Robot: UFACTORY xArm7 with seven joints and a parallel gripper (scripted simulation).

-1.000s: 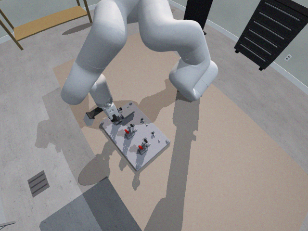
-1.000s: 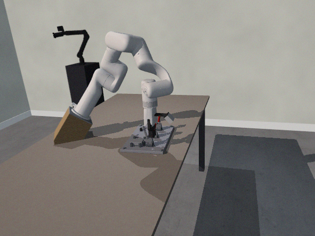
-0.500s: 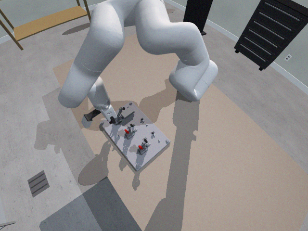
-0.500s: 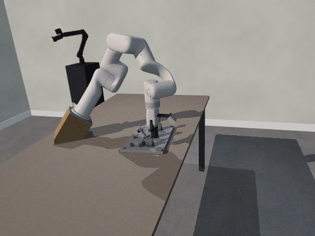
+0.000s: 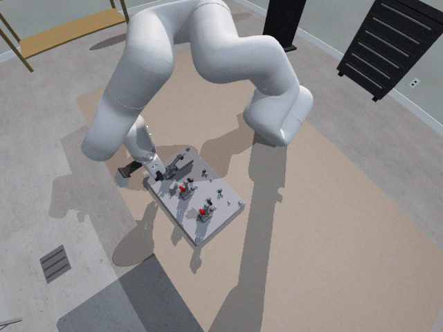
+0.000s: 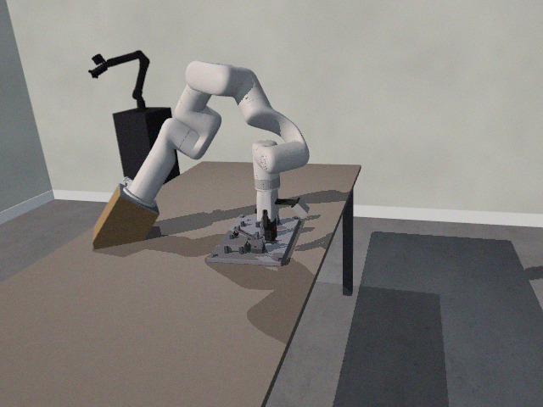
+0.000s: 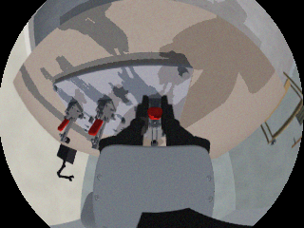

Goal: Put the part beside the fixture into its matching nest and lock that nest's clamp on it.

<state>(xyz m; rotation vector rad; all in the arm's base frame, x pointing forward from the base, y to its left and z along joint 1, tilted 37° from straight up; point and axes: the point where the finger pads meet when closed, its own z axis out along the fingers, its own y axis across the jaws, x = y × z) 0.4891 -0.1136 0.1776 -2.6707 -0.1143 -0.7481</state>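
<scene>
Pincer [image 7: 154, 122] is closed narrow on the red handle [image 7: 154, 113] of the clamp at the far left end of the fixture plate [image 5: 214, 223]. So it's gripping that handle, not the part.

The part: I read the dark block [image 5: 184, 166] sitting in that same nest as it, with the clamp's bar reaching over it, though the arm's shadow makes it murky. There's also a dark shape [image 5: 127, 170] just off the plate's left end, but that's a piece mounted on my own hand.

The other 2 clamps [image 5: 182, 188] [image 5: 201, 211], nearer and to the right, show their red handles and have nothing in their nests that I can see.

So my guess is I'm on the clamp-closing step. How I'd do it well:
- follow the handle's arc, don't shove in a straight line, or the pads will slip off that small red grip
- keep going until the handle is past dead centre and sits on its own stop; looking shut isn't enough
- check from the exterior view that the bar lies level on the block
- only then open the pincer and lift straight off, so the part isn't nudged off its stop block
</scene>
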